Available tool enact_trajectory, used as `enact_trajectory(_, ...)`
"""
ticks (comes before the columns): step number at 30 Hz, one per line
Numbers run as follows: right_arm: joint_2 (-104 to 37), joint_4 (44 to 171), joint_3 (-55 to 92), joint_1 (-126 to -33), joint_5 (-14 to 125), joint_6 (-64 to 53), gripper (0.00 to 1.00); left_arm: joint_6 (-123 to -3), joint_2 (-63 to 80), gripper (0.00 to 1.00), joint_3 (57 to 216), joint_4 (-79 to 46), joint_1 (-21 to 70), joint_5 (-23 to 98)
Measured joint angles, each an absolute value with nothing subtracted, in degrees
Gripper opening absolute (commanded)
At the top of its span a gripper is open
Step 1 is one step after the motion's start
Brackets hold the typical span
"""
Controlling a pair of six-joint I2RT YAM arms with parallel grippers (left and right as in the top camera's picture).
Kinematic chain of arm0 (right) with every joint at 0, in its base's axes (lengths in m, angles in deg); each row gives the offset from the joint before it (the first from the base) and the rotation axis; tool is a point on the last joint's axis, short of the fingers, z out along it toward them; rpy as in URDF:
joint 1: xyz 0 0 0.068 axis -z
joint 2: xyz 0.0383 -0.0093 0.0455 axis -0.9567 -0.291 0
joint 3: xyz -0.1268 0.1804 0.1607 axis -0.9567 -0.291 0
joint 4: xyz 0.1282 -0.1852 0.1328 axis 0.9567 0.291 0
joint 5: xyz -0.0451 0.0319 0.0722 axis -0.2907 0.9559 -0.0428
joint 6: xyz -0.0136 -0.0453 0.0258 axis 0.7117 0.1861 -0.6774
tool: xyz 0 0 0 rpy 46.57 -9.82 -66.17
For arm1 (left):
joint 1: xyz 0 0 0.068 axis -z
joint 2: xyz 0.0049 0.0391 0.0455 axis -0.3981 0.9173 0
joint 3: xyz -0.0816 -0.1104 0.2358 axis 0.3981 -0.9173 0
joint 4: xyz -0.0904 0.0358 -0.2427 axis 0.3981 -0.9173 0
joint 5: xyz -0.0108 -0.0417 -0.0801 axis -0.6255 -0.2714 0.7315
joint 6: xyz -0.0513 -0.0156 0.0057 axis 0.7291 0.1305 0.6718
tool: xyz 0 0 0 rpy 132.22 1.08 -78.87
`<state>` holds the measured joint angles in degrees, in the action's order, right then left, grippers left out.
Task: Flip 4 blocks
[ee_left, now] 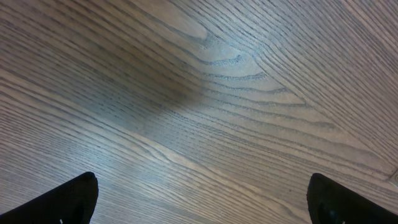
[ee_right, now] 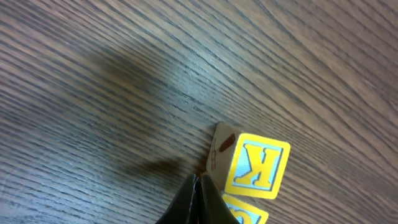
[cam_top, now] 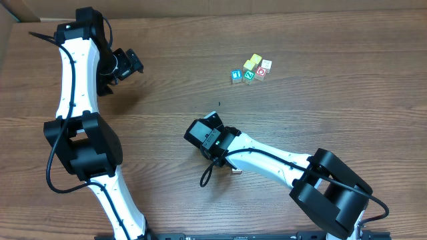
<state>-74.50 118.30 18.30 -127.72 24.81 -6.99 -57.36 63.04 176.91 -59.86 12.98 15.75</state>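
Observation:
A tight cluster of blocks lies at the back right of the table: two yellow ones (cam_top: 255,60) (cam_top: 249,65), a teal-green-faced one (cam_top: 249,76) and a whitish-cream one (cam_top: 266,65). My right gripper (cam_top: 212,129) stands mid-table, front-left of that cluster, jaws shut on nothing. In the right wrist view its closed tips (ee_right: 199,186) sit right beside a block with a yellow-bordered K face (ee_right: 256,166). A second yellow block (ee_right: 245,214) peeks in below. My left gripper (cam_top: 128,63) hangs open at the far left over bare wood (ee_left: 202,205), far from the blocks.
A blue-faced cube (cam_top: 235,76) and a red-faced cube (cam_top: 261,73) sit in the same cluster. A small pale thing (cam_top: 235,171) shows at the right arm's lower edge. Brown cardboard (cam_top: 13,13) lines the table's back edge.

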Motion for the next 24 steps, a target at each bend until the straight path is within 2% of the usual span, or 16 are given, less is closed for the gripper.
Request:
enact_trajectory(6, -74.5, 118.34, 19.46, -127.58, 29.51, -6.57, 0.04, -57.36, 63.04, 1.0, 176.91, -59.84, 12.98, 15.75)
enact_trajectory(11, -74.5, 118.93, 26.24, -125.6, 34.62, -7.3, 0.04, -57.36, 63.04, 1.0, 176.91, -59.86, 12.98, 15.75)
enact_trajectory(24, -74.5, 122.72, 29.74, -109.23, 45.62, -16.89, 0.04, -57.36, 63.04, 1.0, 176.91, -59.86, 12.98, 15.75)
